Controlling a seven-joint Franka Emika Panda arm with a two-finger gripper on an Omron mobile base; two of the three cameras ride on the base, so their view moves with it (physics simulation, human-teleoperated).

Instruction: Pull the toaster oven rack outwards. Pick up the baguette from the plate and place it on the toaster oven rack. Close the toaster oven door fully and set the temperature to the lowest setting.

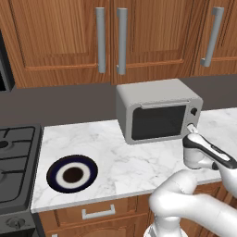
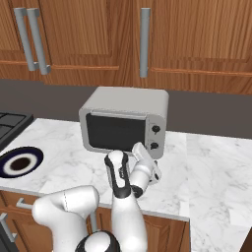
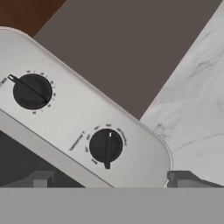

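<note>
Hovering just in front of the toaster oven [image 1: 157, 111], the end effector [image 3: 109, 180] faces the control panel with its fingers [image 3: 40, 179] spread wide and nothing between them. The toaster oven door [image 2: 115, 132] stands shut on the marble worktop [image 1: 120, 162], its two dark knobs [image 3: 106, 146] (one above the other on the right side) close before the hand camera. Well to the left, near the stove [image 1: 14, 166], the plate [image 1: 72, 173] sits bare.
</note>
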